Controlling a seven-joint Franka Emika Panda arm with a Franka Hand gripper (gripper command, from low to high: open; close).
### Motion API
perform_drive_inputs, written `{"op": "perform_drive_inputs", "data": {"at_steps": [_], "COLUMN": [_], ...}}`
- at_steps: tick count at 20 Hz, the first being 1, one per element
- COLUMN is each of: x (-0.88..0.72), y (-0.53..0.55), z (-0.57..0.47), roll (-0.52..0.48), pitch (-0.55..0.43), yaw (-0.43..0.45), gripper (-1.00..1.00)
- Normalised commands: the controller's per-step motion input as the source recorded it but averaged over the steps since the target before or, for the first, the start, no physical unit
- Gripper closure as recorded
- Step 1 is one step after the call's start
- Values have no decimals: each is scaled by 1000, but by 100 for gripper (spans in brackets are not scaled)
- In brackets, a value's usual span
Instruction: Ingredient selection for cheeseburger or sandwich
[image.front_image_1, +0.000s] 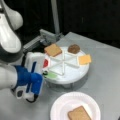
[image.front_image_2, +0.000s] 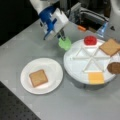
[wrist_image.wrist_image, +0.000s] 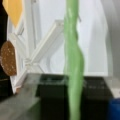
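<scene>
My gripper (image.front_image_2: 62, 37) is shut on the green lettuce (image.front_image_2: 65, 43), holding it just above the near rim of the white divided tray (image.front_image_2: 77, 65). In the wrist view the lettuce (wrist_image.wrist_image: 73, 62) hangs edge-on down the middle. The tray's sections hold a red tomato (image.front_image_2: 90, 40), a toast square (image.front_image_2: 110, 47), a brown patty (image.front_image_2: 114, 68) and a yellow cheese square (image.front_image_2: 96, 78). Another toast square (image.front_image_2: 38, 77) lies alone on the white plate (image.front_image_2: 53, 67). No cheeseburger or sandwich stack is in view. In both front views the lettuce (image.front_image_1: 51, 74) sits at the gripper (image.front_image_1: 45, 73) tips.
The grey table carries the tray (image.front_image_1: 75, 75) and the plate (image.front_image_1: 57, 105) side by side. A metal post and bracket (image.front_image_1: 47, 37) stand behind the tray. The arm's white body (image.front_image_1: 10, 37) fills a front view's left.
</scene>
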Motion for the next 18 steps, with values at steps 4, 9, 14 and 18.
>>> {"op": "perform_drive_inputs", "data": {"at_steps": [4,9,14,18], "x": [290,521,696,529], "y": [-414,-427,-417,-352], "z": [223,-104,-172,-10], "roll": [-42,-11,81,99], "pitch": [166,93,25,2], "yaw": [113,74,77,217], "gripper": [100,100,100,100]}}
